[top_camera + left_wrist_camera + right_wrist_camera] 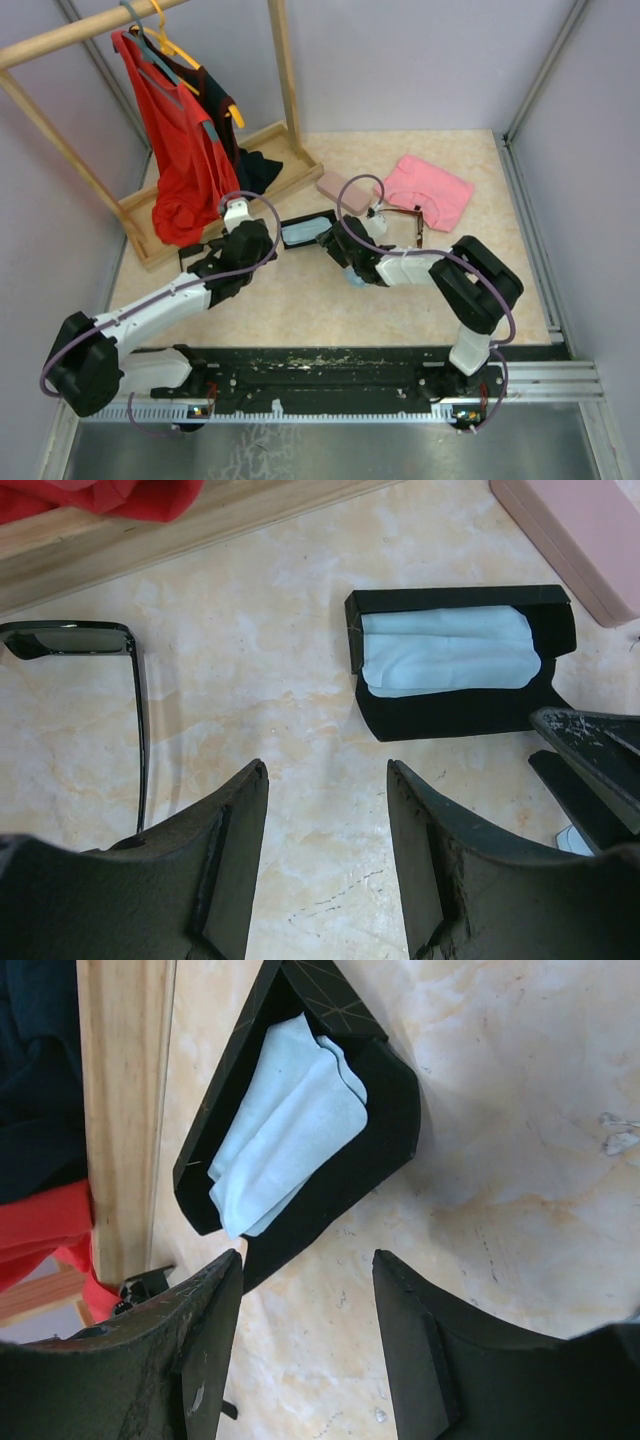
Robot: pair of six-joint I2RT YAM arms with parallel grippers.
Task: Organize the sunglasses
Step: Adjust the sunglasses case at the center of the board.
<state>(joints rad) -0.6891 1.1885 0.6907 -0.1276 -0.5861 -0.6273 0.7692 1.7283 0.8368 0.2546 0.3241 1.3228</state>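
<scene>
Open black case [455, 715] holds blue cloth [445, 650]; pink case [590, 530] nearby; red garment [180, 150] hangs on rack [288, 80].

The left arm [160, 300] and right arm [405, 268] are white shells with bulky black joints. A mauve cable [255, 196] loops behind each gripper. The left gripper [326, 770] and right gripper [308, 1260] have matte black wedge fingers [450, 880], scuffed pale, possibly dust.

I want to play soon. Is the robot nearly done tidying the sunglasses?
Done: the black oblong case lies open, a light blue cloth inside. In hand: nothing; both arms' jaws are open and empty. Left: the black-framed sunglasses and the thin reddish-brown glasses both lie on the table, outside any case.
</scene>
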